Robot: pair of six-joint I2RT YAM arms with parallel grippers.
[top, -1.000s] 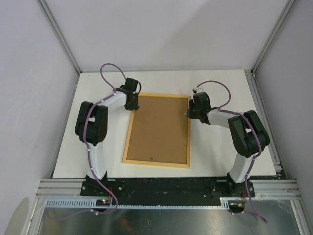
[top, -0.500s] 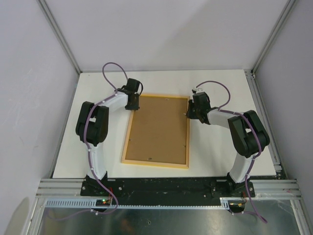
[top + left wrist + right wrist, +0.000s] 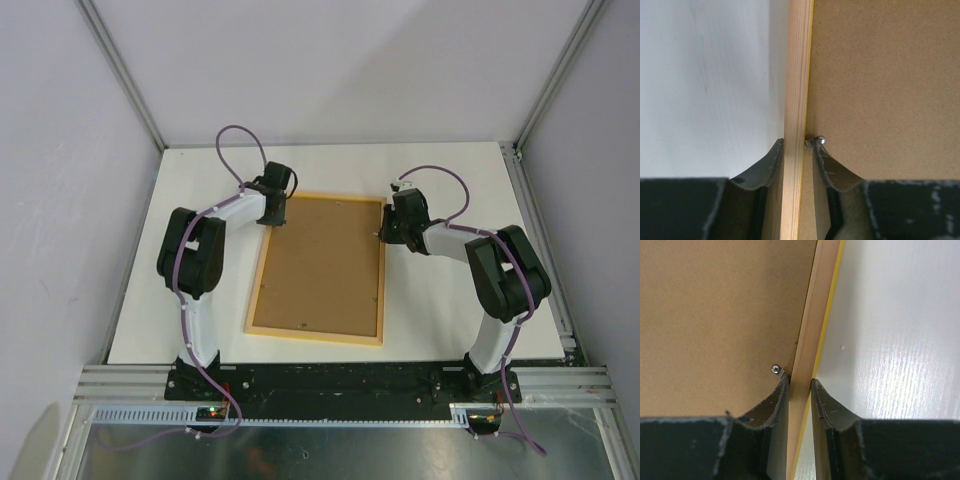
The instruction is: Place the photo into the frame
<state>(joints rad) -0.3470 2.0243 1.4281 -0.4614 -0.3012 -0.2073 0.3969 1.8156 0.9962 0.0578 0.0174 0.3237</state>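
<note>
Top view first: the frame (image 3: 313,332) lies back-up on the desk (image 3: 440,310), pale wood showing, with the brown backing board (image 3: 322,262) sitting inside it. Its long axis runs from the arms toward the far wall, the near end skewed a bit to the left. The left hand (image 3: 270,208) is on the left long rail right by the far corner, and the right hand (image 3: 385,232) is on the right long rail a little nearer. So the frame sits between the two, both about equally close, and the near end isn't held by anything.

Left wrist cam: narrow grip, with the fingers (image 3: 765,167) pressed on either side of the wooden rail. A small metal tab (image 3: 819,140) sits just off the inner finger.

Right wrist cam: same deal mirrored, jaws pinched onto the rail, board on the inside and bare desk outside.

The photo isn't visible anywhere, and I can't tell if it's under the board. My guess is that any lift or flip needs both hands moving together, or the frame will twist.
</note>
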